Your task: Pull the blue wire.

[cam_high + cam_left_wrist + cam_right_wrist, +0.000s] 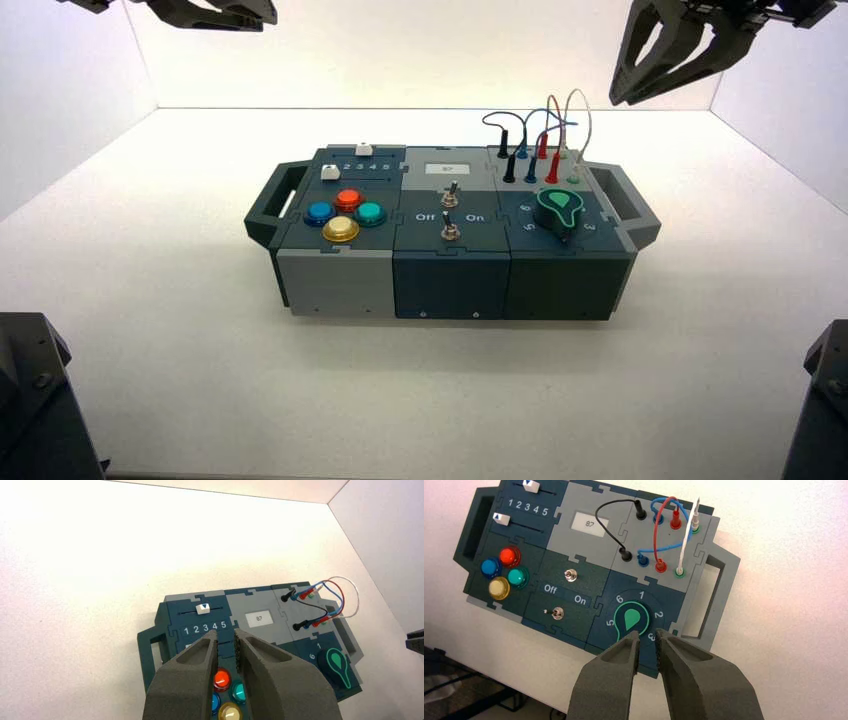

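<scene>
We are seeing the blue wire (667,549) arching between two sockets at the box's (450,285) far right corner, both plugs seated, beside red, black and white loops. The right gripper (648,639) is hanging off the box's back right side, ridged grey fingers slightly parted, holding nothing. The left gripper (225,639) is idling behind and left of the sliders, likewise narrowly parted and empty, the box resting on a matte white tabletop (180,340).

Wire: thin blue wire (667,548), arched in a loop.
Ends: both blue plugs seated upright in sockets.
Place: box's back right corner.
</scene>
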